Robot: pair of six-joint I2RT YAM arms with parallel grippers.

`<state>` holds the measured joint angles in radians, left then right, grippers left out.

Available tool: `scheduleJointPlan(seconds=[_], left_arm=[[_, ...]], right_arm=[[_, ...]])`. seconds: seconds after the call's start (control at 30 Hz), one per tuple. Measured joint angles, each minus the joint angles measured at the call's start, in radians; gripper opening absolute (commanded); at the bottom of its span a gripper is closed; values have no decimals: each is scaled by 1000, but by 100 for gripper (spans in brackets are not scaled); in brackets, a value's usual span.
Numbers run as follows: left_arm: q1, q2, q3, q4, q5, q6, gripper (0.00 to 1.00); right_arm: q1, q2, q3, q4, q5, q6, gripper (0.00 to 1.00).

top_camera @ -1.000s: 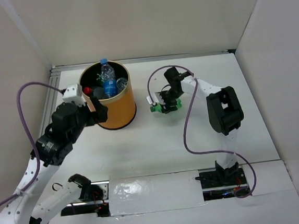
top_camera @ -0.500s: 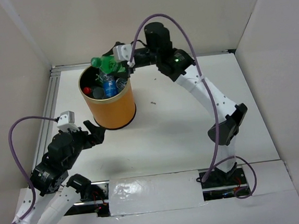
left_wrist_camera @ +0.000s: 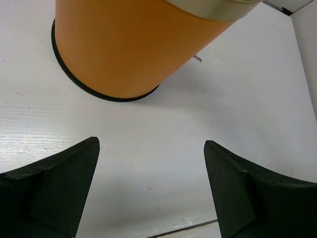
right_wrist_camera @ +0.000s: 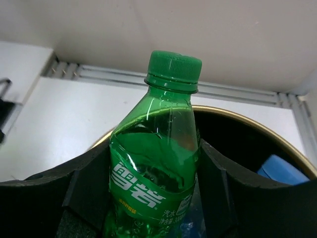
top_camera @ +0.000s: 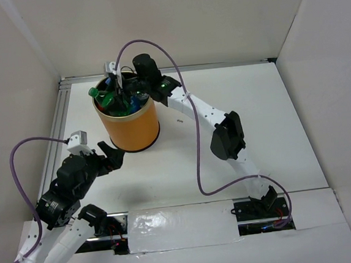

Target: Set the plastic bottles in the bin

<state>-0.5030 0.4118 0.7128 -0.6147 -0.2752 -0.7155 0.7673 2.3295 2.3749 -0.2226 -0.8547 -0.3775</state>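
Green bottle [right_wrist_camera: 151, 163] sits clamped in the right gripper [right_wrist_camera: 154, 206] over the bin [top_camera: 137, 127], lying left-right, cap pointing left. Left gripper [left_wrist_camera: 151, 186] gapes wide, empty.

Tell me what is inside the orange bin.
A green bottle, clamped in the right gripper, stands at the mouth of the bin; a blue-labelled bottle shows beside it. Gripper and bottle cover whatever lies deeper.
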Motion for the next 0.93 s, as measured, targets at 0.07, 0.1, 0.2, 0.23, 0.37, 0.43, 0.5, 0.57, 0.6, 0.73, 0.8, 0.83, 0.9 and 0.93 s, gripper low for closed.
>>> scheduleJointPlan(seconds=[0.07,0.1,0.2,0.23,0.37,0.43,0.5,0.57,0.6,0.73,0.8,0.83,0.9,0.93], left_arm=[[0,0,0,0,1,0,99],[0,0,0,0,2,0,99],[0,6,0,1,11,1,99],[0,12,0,1,12,1,99],[0,35,0,2,20,4,99],[0,41,0,3,26,5,99],[0,51,0,14,38,9,99],[-1,72,0,32,56,13,99],[-3,87,0,44,67,22,99],[-9,167,0,105,127,54,99],[-10,203,0,140,156,64,99],[-10,217,0,158,170,72,99],[-10,249,0,190,190,86,99],[-10,262,0,205,201,93,99]], right_arm=[[0,1,2,25,2,104,80],[0,1,8,40,2,153,91],[0,1,28,75,2,242,100],[-3,-1,31,80,2,260,100],[-22,-13,31,71,8,296,100],[-43,-30,31,51,23,300,100],[-72,-56,31,27,57,299,100],[-110,-99,31,-21,113,293,100],[-134,-126,29,-50,150,283,100],[-229,-350,-140,-149,384,218,100],[-262,-503,-314,-157,561,190,100],[-267,-596,-435,-148,662,174,100],[-268,-744,-627,-161,790,147,100],[-280,-818,-739,-136,829,137,100]])
